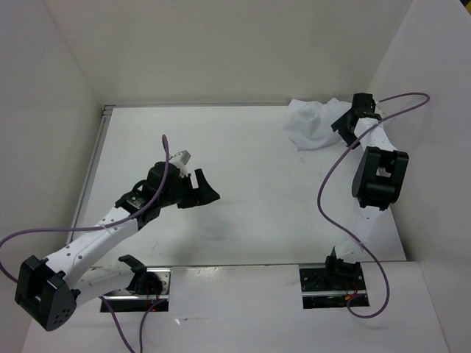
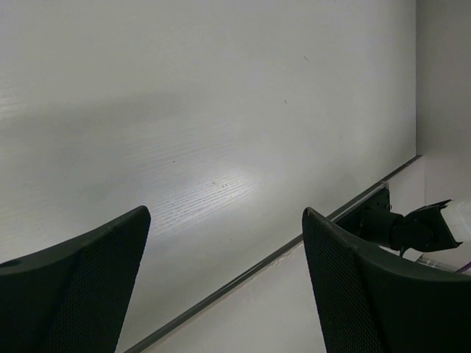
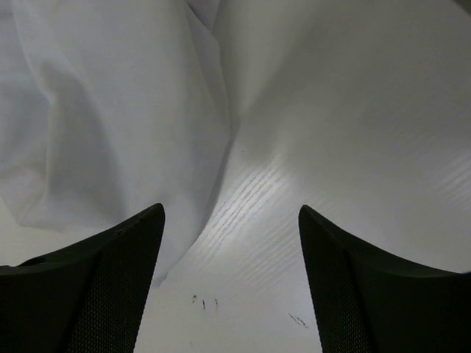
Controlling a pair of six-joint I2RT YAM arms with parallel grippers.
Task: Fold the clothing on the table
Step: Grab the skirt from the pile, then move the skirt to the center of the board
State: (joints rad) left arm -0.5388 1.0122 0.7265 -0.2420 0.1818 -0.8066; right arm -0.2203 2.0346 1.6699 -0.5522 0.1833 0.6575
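A crumpled piece of white clothing (image 1: 313, 125) lies bunched in the far right corner of the table (image 1: 257, 184), close to the right wall (image 1: 434, 147) and just short of the back wall, unfolded and heaped in loose creases. The right gripper (image 1: 344, 121) sits at the right side of the heap, its jaws spread wide and holding nothing. In the right wrist view the fabric (image 3: 110, 110) fills the upper left, and its draped edge falls toward the gap between the two black fingers (image 3: 103, 287), with bare tabletop showing in the middle. Whether either finger touches the cloth cannot be told. The left gripper (image 1: 210, 190) hovers over the left half of the table, well apart from the clothing, with its jaws likewise released and empty. The left wrist view shows only plain white surface and the thin metal edge strip (image 2: 243, 276) between its fingers (image 2: 81, 287). A purple cable (image 1: 338, 165) loops from the right arm down toward its base at the near edge, and another trails off the left arm at the lower left.
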